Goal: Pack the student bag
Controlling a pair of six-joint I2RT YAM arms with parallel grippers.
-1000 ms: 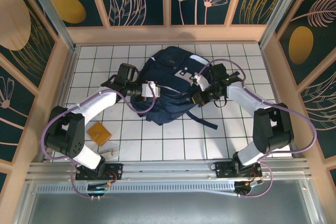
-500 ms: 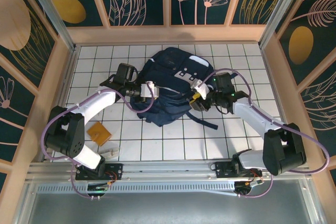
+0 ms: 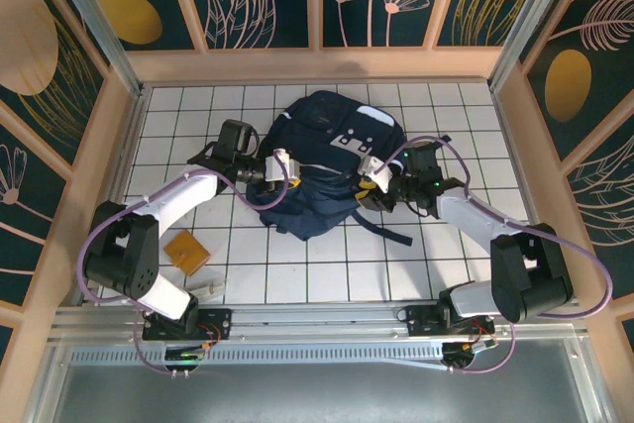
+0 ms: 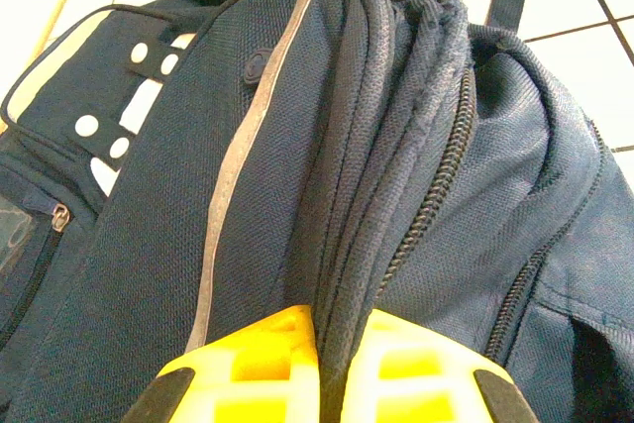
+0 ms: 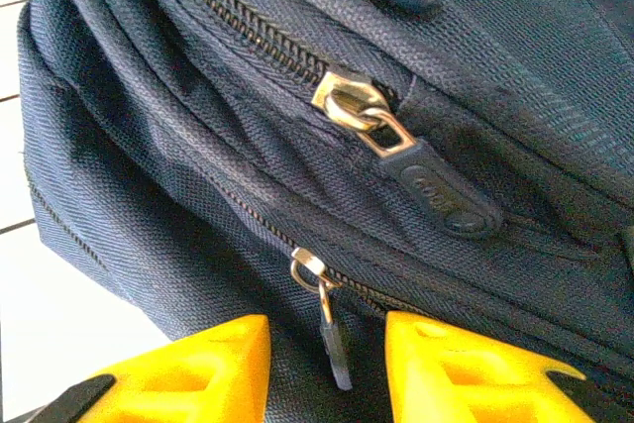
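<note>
The student bag [image 5: 149, 175] is coarse matt cloth with metal zips [image 5: 349, 104].

Most of student bag [image 4: 149, 225] outside wrist views

The student bag [image 3: 315, 146] lay in the middle of the white-tiled worktop [image 3: 446, 106]. The left jaws met its left side and the right jaws its right side. A flat orange square [image 3: 186, 251] lay well apart, near the left arm.
</note>
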